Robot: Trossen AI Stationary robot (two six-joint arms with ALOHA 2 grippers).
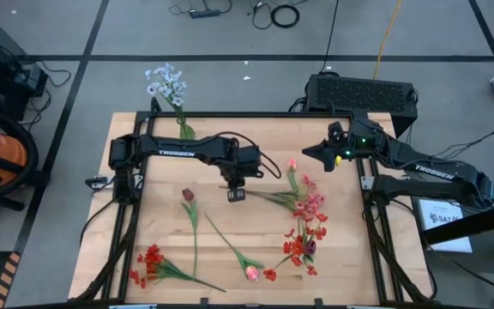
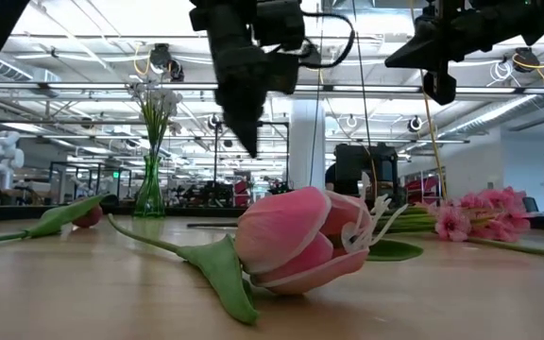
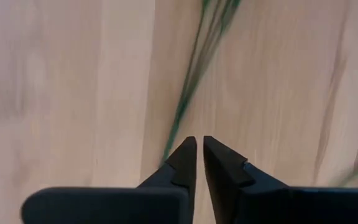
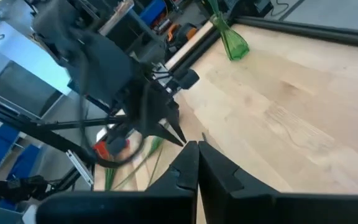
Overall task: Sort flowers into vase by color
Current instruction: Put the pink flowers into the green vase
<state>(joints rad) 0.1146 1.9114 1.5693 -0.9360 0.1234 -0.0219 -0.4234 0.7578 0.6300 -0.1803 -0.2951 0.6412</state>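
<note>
A green glass vase (image 1: 184,130) (image 2: 149,194) stands at the table's far edge and holds a white and pale-blue sprig (image 1: 165,81). Loose flowers lie flat on the wood: a dark red tulip (image 1: 188,196), a pink tulip (image 1: 251,273) (image 2: 296,241), red clusters (image 1: 148,262) (image 1: 303,245), a pink cluster (image 1: 311,204) and a pink bud (image 1: 292,163). My left gripper (image 1: 236,196) (image 3: 199,142) hangs mid-table, pointing down, above the pink cluster's green stem ends (image 3: 188,93). Its tips stand a narrow gap apart with nothing between them. My right gripper (image 1: 305,153) (image 4: 194,144) is shut, raised at the far right, pointing left.
A black rail frames the tabletop (image 1: 256,114). Beyond the far right corner sits a black box (image 1: 363,90), and a white sheet (image 1: 444,215) lies off the right edge. Bare wood (image 1: 256,232) lies between the scattered flowers at mid-table.
</note>
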